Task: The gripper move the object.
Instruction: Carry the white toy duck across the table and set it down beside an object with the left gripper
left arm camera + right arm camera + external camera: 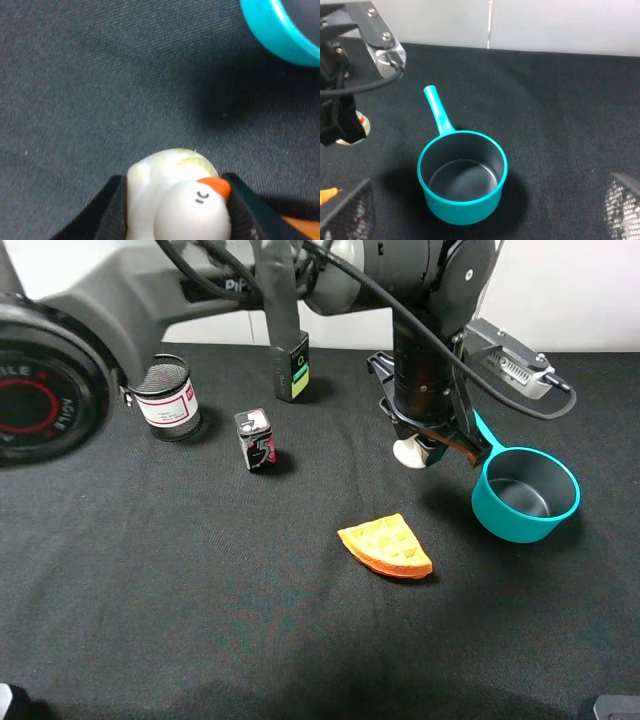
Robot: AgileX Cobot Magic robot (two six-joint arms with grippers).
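My left claw (424,447) was clamped on the duck (167,187), seemingly off the table (200,620) at the pot's (525,495) ten o'clock. A firm squeeze and slow carry, clear of the handle (437,110), seemed wise.

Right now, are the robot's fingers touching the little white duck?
Touching. The left wrist view shows the black fingers pressed against both sides of the white duck toy, no gap.
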